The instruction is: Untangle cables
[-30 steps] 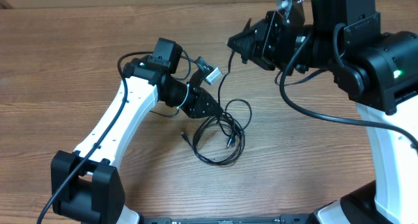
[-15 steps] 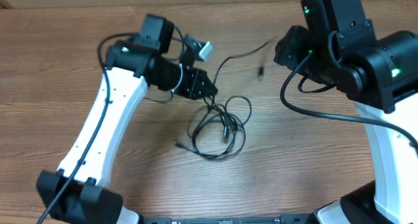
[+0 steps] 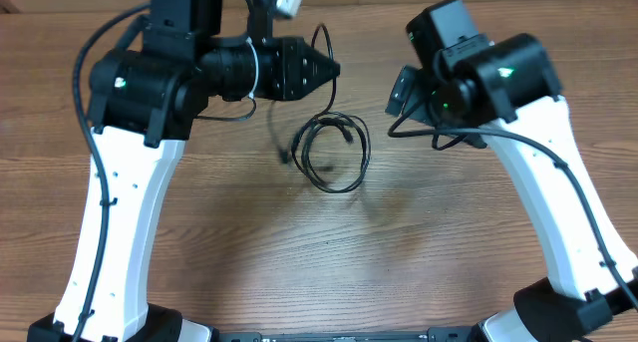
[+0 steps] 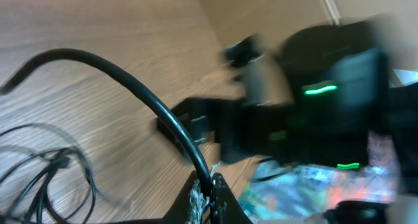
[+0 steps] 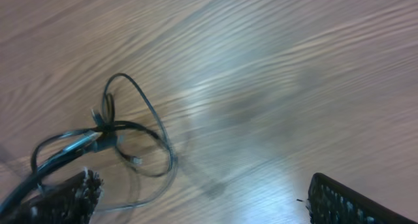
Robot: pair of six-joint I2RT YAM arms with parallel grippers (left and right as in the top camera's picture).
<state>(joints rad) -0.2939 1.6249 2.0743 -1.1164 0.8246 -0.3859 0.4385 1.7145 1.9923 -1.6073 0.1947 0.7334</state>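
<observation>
A bundle of thin black cables [image 3: 334, 158] lies looped on the wooden table [image 3: 449, 242], with a loose plug end [image 3: 282, 156] sticking out to its left. My left gripper [image 3: 327, 69] is raised above the bundle and shut on one black cable [image 4: 140, 93], which arcs away from the jaws in the left wrist view. Its free end curls up behind the gripper [image 3: 321, 33]. My right gripper [image 5: 215, 199] is wide open with only bare table between its fingers [image 5: 85, 192]. It hovers to the right of the tangle [image 5: 108, 136]; in the overhead view it sits at the right [image 3: 399, 91].
The right arm's black body [image 4: 326, 100] fills the far side of the left wrist view, close to the left gripper. The arms' own black supply cables [image 3: 439, 135] hang near the wrists. The table's back edge [image 3: 359, 3] runs behind both arms.
My right gripper has opened, let go of the cable end and pulled back to the right. My left arm rose, keeping its cable; the bundle slid toward the back of the table.
</observation>
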